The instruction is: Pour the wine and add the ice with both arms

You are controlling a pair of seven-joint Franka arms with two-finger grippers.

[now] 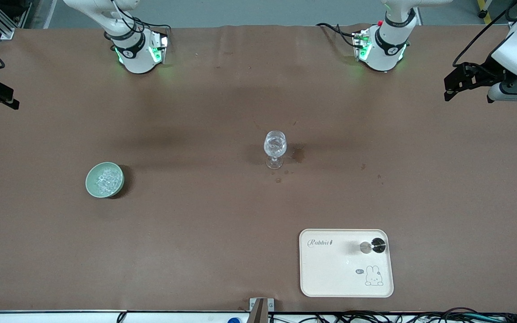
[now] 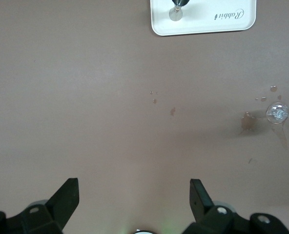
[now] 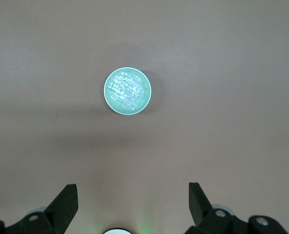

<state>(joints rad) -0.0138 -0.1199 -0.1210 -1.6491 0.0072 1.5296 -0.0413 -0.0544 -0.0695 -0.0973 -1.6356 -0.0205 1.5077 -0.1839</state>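
Both arms wait high above the tabletop (image 1: 195, 112); left gripper (image 2: 134, 195) and right gripper (image 3: 133, 195) jaws released. Ice (image 1: 104, 179) fills a green bowl (image 1: 89, 184) toward the right arm's edge.

Glass (image 2: 176, 10) cut off by frame edge.

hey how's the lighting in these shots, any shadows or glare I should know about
Front view: even overhead light, with soft dark arm shadows banding the table around the glass, and green base lights glowing. Right wrist view: the ice glints white in the green bowl, which casts a faint shadow; right gripper jaws open. Left wrist view: the white tray looks bright; left gripper jaws open.
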